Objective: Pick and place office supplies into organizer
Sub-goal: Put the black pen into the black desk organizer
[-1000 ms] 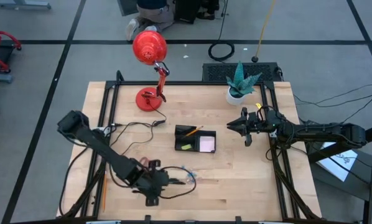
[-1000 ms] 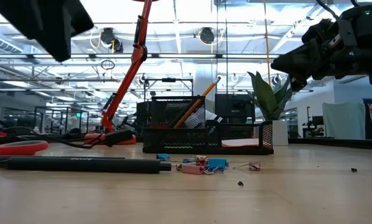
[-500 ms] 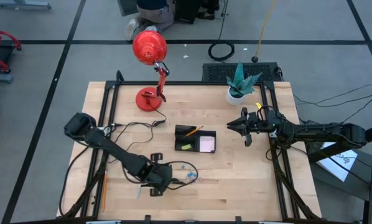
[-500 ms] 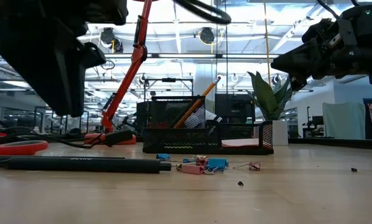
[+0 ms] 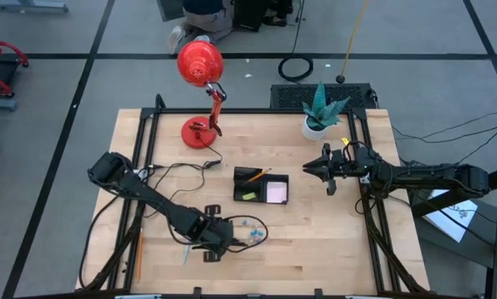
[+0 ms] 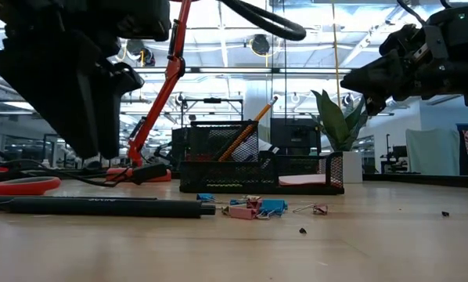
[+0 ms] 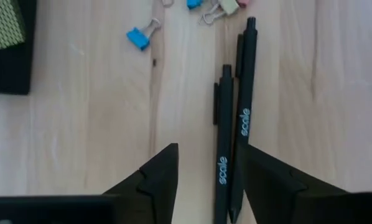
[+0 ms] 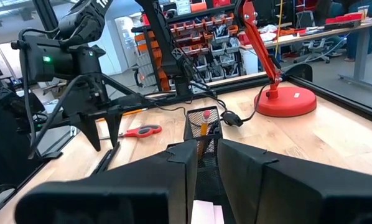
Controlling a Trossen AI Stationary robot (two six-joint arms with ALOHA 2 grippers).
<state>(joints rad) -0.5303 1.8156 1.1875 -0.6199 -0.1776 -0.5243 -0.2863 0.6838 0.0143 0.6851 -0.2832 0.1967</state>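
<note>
- Left gripper (image 7: 208, 180) hung low over the near-left part of the table (image 5: 332, 241), fingers (image 7: 158, 177) parted with bare wood showing between them; nothing held.
- Two black pens (image 7: 232, 149) lay side by side on the wood seen through the gripper's gap, one of them running alongside the inner edge of one finger. Whether that finger touched it, could not tell.
- Just beyond the pen tips sat a loose scatter of small binder clips (image 7: 139, 37), blue and pale pink, resting on the table.
- High view put this same gripper (image 5: 219, 241) just left of the clips (image 5: 250, 232), nearer than the organizer.
- Organizer (image 5: 261, 185), a low black mesh tray, stood mid-table, well apart from the left gripper. An orange pencil (image 5: 255, 176) leaned in its far-left compartment, a yellow-green piece (image 5: 248, 196) lay in the near-left one, a pale sticky-note pad (image 5: 276, 192) in the right one.
- Red-handled scissors (image 6: 19, 186) lay at the table's left edge in the low view.
- Right gripper (image 5: 308, 169) waited above the table right of the organizer, fingers nearly closed, empty.
- Red desk lamp (image 5: 200, 91) stood at far left, white plant pot (image 5: 317, 126) at far right.
</note>
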